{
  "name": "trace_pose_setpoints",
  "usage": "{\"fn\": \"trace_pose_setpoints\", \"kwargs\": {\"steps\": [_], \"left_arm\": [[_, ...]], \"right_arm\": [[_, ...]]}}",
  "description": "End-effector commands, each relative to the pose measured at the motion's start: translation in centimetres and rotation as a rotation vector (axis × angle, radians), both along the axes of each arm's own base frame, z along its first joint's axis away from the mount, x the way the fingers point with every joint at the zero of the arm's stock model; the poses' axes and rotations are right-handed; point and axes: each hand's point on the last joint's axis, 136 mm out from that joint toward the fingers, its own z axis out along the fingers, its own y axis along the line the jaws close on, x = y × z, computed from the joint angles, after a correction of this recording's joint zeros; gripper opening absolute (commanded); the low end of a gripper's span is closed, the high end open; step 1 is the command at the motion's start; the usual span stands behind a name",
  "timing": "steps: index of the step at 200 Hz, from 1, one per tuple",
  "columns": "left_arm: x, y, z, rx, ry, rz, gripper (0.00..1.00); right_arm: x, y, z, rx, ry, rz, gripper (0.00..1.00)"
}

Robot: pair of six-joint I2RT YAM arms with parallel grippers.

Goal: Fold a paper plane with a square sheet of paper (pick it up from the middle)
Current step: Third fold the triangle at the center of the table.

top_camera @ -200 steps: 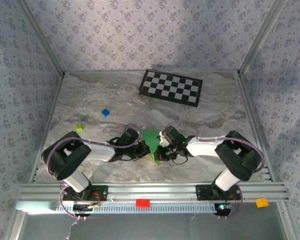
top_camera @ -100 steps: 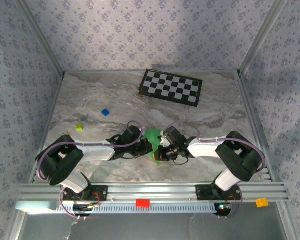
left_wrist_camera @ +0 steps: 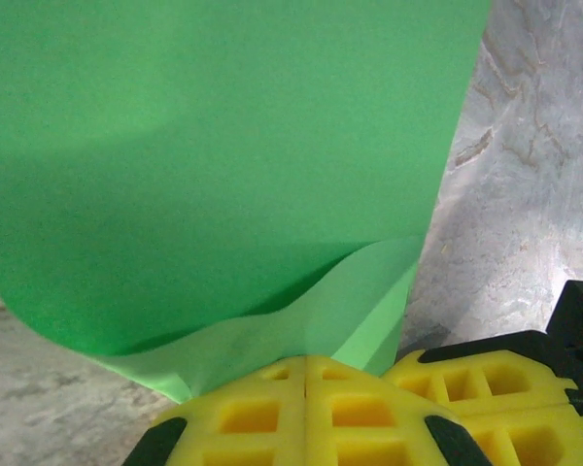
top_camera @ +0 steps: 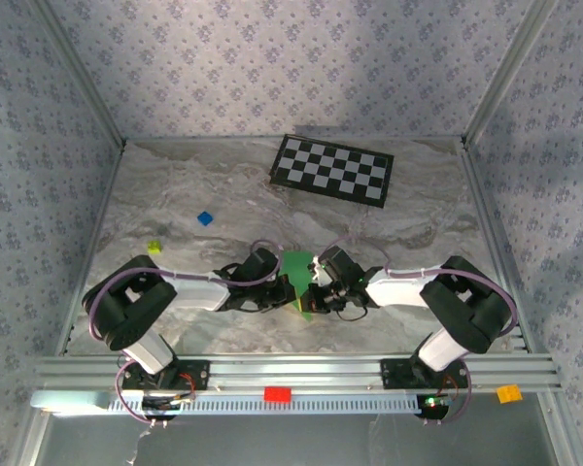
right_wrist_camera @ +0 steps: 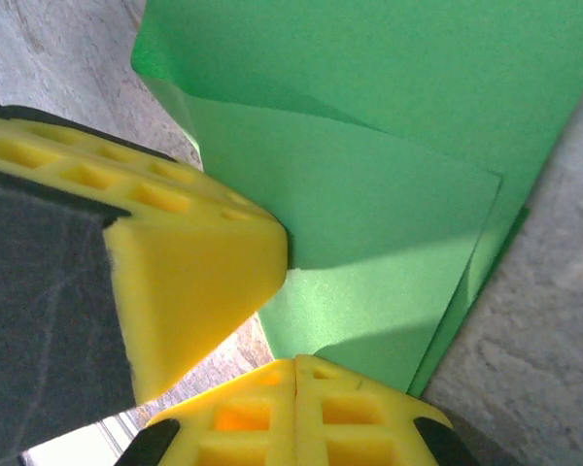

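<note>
The square sheet of paper (top_camera: 295,270), bright green and folded over into layers, lies on the table between the two grippers near the front middle. My left gripper (top_camera: 284,294) is shut on its lower edge; in the left wrist view the paper (left_wrist_camera: 223,146) stretches away from the closed yellow fingertips (left_wrist_camera: 272,383). From the right side, my right gripper (top_camera: 314,289) is shut on the same paper (right_wrist_camera: 369,223), with its fingertips (right_wrist_camera: 340,383) pressed together. The left gripper's finger (right_wrist_camera: 189,262) touches the sheet beside it. No paper plane shape is in view.
A black-and-white checkerboard (top_camera: 332,168) lies at the back of the marble table. A tiny blue block (top_camera: 205,218) and a yellow-green block (top_camera: 154,247) sit left of the arms. The aluminium rail (top_camera: 369,367) runs along the front edge, and frame posts stand at the sides.
The left arm's elbow swung low and outward, then came back up. Both grippers stayed shut at the paper, which barely shifted.
</note>
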Motion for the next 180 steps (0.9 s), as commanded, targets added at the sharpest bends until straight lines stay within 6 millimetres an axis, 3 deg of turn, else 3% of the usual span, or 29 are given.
{"fn": "trace_pose_setpoints", "kwargs": {"steps": [1,62,134,180], "left_arm": [[1.4,2.8,-1.7,0.100,-0.014,0.062,0.00],[4.0,4.3,-1.3,0.111,-0.042,0.095,0.00],[5.4,6.4,-1.4,0.098,-0.055,0.131,0.00],[6.1,5.9,2.0,0.027,-0.122,0.133,0.03]], "right_arm": [[-1.9,-3.8,-3.5,-0.175,0.079,-0.035,0.01],[-2.0,-3.9,-3.7,-0.180,0.081,-0.028,0.00],[-2.0,-4.1,-3.7,-0.179,0.083,-0.027,0.00],[-1.7,-4.2,-3.6,-0.175,0.084,-0.027,0.00]]}}
